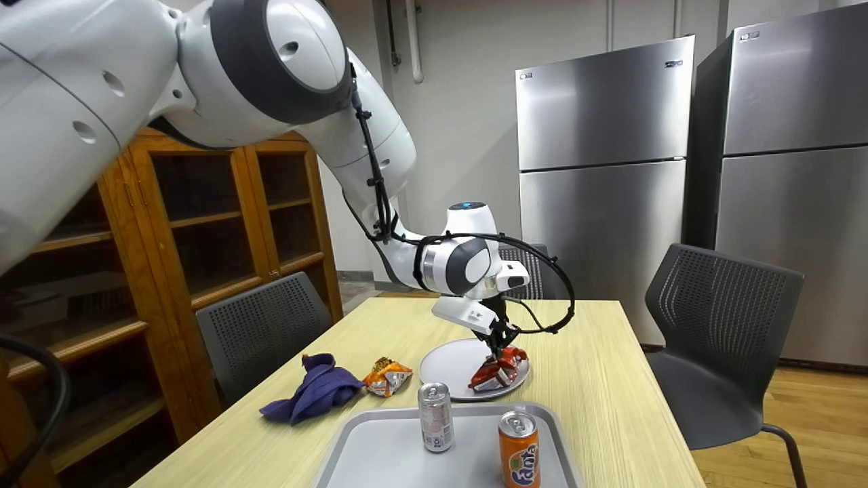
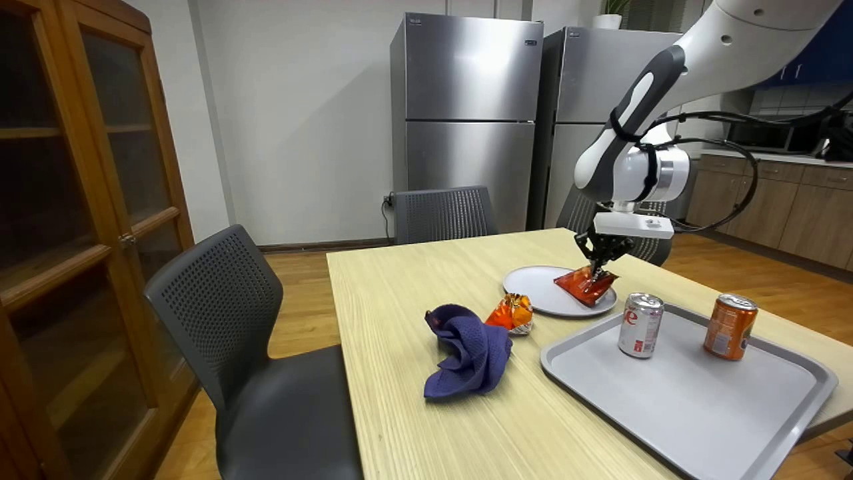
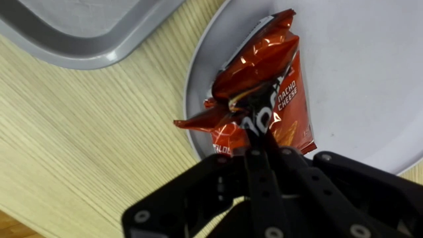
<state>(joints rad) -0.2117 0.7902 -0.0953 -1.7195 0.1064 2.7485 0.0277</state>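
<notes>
Pinching the red chip bag [image 3: 261, 72] on the plate [image 3: 360, 82]

Gripping a fold of the bag with the gripper [image 2: 595, 272], drawn almost together rather than standing wide, with crinkled film caught in between. Lying near the plate's rim instead of its middle, in contact with the plate, and jutting one corner past the edge in the wrist view.

Judged as done: getting hold of the bag. Judged as not yet raised clear of the plate, showing no plain gap beneath in both exterior views.

Turning to containers, and starting with the plate: carrying the red chip bag. Then, across a strip of table [image 3: 165, 59], coming to the tray [image 2: 680, 400], set flat near the plate without touching it. Holding two drinks, a silver can [image 2: 641, 325] and an orange Fanta can [image 2: 730, 327], upright and apart from each other. Both looking unopened.

Outside plate and tray, noting an orange snack bag [image 2: 512, 313] on the table, near the plate, and a crumpled purple cloth [image 2: 470, 353] just beside that; unable to tell whether touching.

Farther out, reaching a wooden cabinet [image 1: 260, 224] with glass doors, too dark inside to make out contents, and two steel refrigerators [image 1: 603, 115], closed.
</notes>
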